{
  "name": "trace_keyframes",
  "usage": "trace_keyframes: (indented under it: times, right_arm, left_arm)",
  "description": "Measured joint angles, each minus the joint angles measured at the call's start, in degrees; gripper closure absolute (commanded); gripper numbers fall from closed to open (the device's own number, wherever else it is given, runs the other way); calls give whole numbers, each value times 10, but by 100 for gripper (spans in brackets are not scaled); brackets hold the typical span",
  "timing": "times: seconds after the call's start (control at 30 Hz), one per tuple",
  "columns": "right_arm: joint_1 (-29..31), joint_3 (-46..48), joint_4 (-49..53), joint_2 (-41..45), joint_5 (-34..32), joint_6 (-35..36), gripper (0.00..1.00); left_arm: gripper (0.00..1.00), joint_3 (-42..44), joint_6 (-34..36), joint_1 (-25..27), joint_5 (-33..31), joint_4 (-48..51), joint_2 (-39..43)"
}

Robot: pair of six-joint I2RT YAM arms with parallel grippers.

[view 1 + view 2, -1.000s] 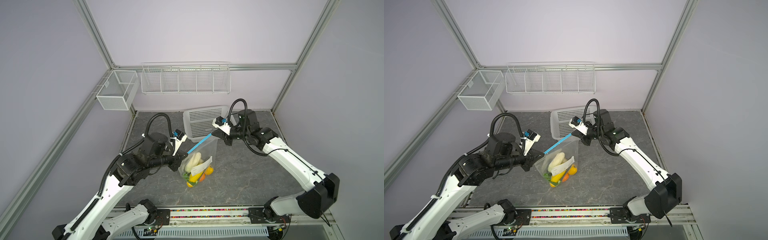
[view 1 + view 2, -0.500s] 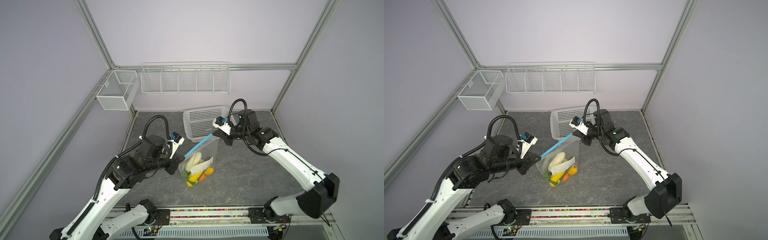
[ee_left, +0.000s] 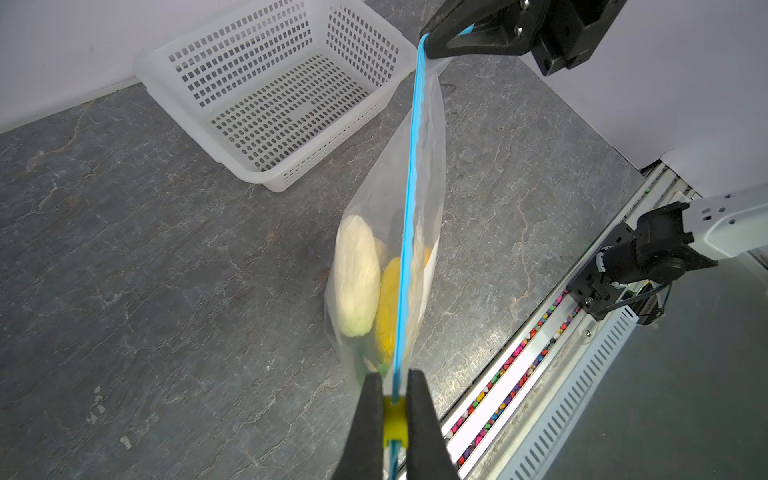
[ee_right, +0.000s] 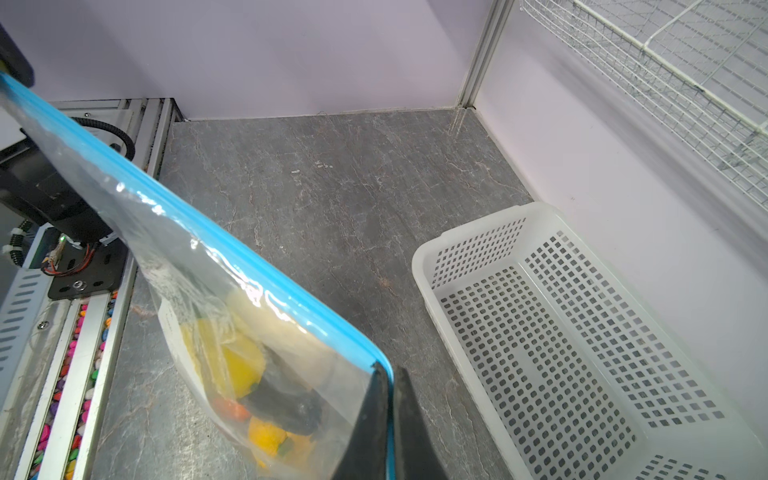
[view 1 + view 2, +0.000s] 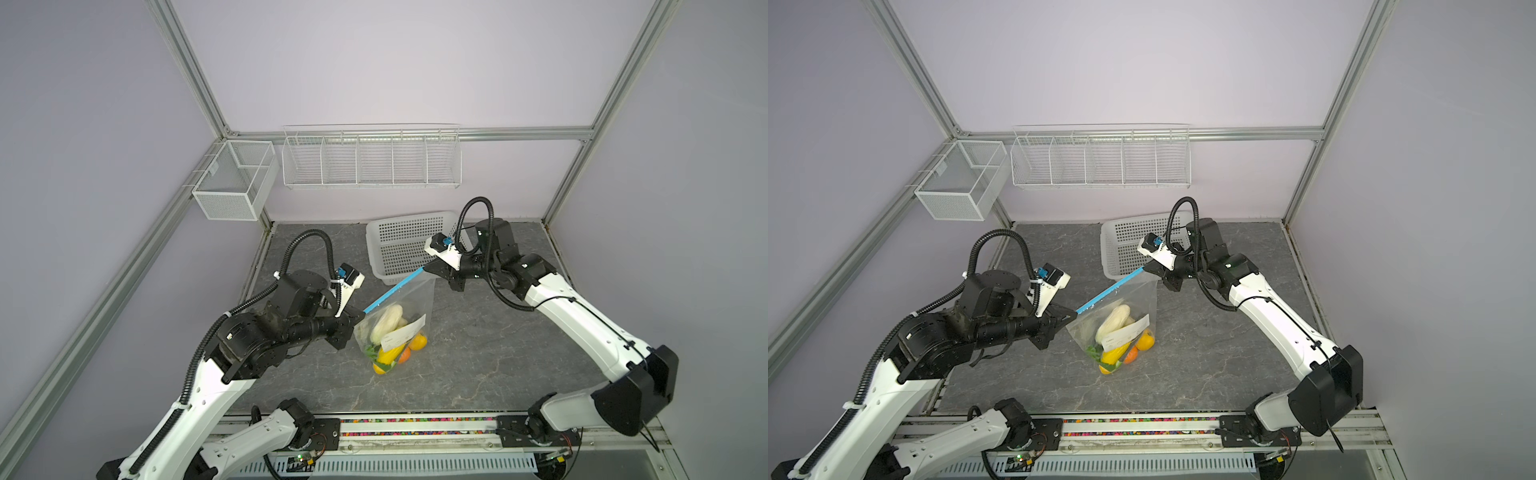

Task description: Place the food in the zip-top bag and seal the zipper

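The zip-top bag [image 5: 409, 301] [image 5: 1142, 299] [image 3: 430, 137] [image 4: 124, 208] hangs in the air between my two pincers, over the middle of the grey stone-patterned tabletop [image 5: 478, 340] [image 5: 1204, 353]. Its zipper [image 5: 392, 291] [image 5: 1111, 291] [image 3: 411, 187] [image 4: 199, 232] is on top, stretched into one straight, taut blue line. The food [image 5: 395, 340] [image 5: 1121, 340] [image 3: 359, 274] [image 4: 245, 365] is bunched in the sagging lower part of the bag: a pale knobbly oblong piece, yellow and orange pieces, some green leaf, and a dark piece that shows only from my right wrist. A white label lies across them. Whether the bag's bottom rests on the tabletop I cannot tell.

My left pincer [image 5: 360, 319] [image 5: 1073, 316] [image 3: 394, 374] is pressed together on the yellow slider tab [image 3: 394, 419], which sits at the lower, nearer end of the zipper, gripped between the two black fingers. My right pincer [image 5: 428, 271] [image 5: 1147, 269] [image 4: 388, 368] is clamped tight on the opposite, higher end of the zipper, at the bag's upper corner.

Just behind that corner sits the white perforated plastic basket [image 5: 399, 245] [image 5: 1125, 245] [image 3: 270, 183] [image 4: 424, 257], near the back wall. Above it, a white wire rack [image 5: 372, 158] [image 5: 1100, 158] with compartments is fixed to the wall, and a mesh box [image 5: 232, 183] [image 5: 959, 183] hangs in the back left corner.
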State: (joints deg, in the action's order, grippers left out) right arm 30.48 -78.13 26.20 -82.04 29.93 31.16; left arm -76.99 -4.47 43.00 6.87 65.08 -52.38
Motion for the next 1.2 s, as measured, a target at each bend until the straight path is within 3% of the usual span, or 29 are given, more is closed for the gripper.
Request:
trace_keyframes:
  times: [0.07,0.1,0.33,0.43,0.6,0.7,0.93,1.2]
  right_arm:
    - [0,0,0,-1,3,2,93]
    - [0,-2,2,-2,5,2,88]
    - [-10,-73,73,-19,46,38,28]
    - [19,-116,122,-19,83,83,15]
    - [89,-151,192,-19,96,177,18]
    - [101,-190,237,-38,97,217,18]
    - [104,-308,329,-123,99,264,18]
    - [106,-365,393,-183,87,285,28]
  left_arm:
    - [100,-1,0,0,-2,0,1]
    - [100,-1,1,0,-2,1,1]
    - [100,-10,13,0,3,24,-3]
    - [100,-12,24,0,6,22,-6]
    - [100,-12,43,0,9,9,-11]
    - [100,-12,57,0,9,-2,-12]
    - [100,-12,85,0,16,-28,1]
    - [100,-12,112,0,27,-44,13]
